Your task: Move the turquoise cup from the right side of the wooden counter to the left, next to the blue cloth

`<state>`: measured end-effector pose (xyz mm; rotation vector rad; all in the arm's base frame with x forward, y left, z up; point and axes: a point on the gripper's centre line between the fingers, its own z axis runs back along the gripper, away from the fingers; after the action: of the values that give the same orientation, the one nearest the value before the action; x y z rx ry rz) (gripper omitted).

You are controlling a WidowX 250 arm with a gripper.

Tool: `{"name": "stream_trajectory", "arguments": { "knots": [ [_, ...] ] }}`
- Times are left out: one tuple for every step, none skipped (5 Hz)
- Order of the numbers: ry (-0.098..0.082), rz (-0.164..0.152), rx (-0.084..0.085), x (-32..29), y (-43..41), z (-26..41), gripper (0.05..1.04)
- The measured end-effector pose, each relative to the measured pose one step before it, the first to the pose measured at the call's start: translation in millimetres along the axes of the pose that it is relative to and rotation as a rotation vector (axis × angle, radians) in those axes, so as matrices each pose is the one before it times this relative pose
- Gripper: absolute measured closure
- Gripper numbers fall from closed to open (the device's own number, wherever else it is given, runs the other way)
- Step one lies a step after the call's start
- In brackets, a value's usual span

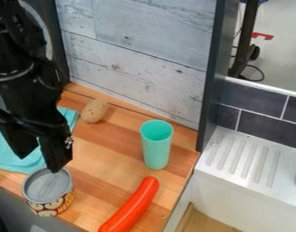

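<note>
A black two-finger gripper (39, 163) hangs at the left of the view, its claw pointing down over a wooden counter (95, 167). The two fingers stand well apart, one at each side of a wide gap, with nothing in their grasp. Just below it, near the counter's front edge, a closed can (49, 205) stands upright, its grey lid in sight and a row of cartoon faces around its yellow and brown label. One fingertip overlaps the far rim of the can; whether the two touch cannot be told from this angle.

A turquoise cloth (11, 149) lies partly behind the claw, running out of the left side of the scene. Beyond it, toward the back wall, rests a tan, potato-shaped object (94, 111). A mint-green cup (156, 147) stands upright near the right end of the counter, and a glossy red toy sausage (131, 206) lies at a slant in front of it, apart from both cup and can.

Weathered grey wood-look panels (138, 59) line the back. To the right, past a dark upright post (212, 77), sits a white ridged drainboard (244, 158) beneath dark tiles (253, 99) with pale joints.
</note>
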<state>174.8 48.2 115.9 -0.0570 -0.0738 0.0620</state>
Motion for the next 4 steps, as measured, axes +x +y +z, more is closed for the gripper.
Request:
{"name": "stream_trajectory", "arguments": {
  "knots": [
    [0.0088, 0.0039, -0.0023, -1.03, 0.18, -2.14, 0.083],
    [-0.0156, -0.0235, -0.0096, 27.40, -12.96, -4.22, 0.083],
    [-0.0656, -0.0064, 0.0056, 25.60, -12.50, 2.14, 0.083],
    [-0.0382, 0.0275, -0.0064, 24.28, -13.53, -5.43, 0.083]
  ]
}}
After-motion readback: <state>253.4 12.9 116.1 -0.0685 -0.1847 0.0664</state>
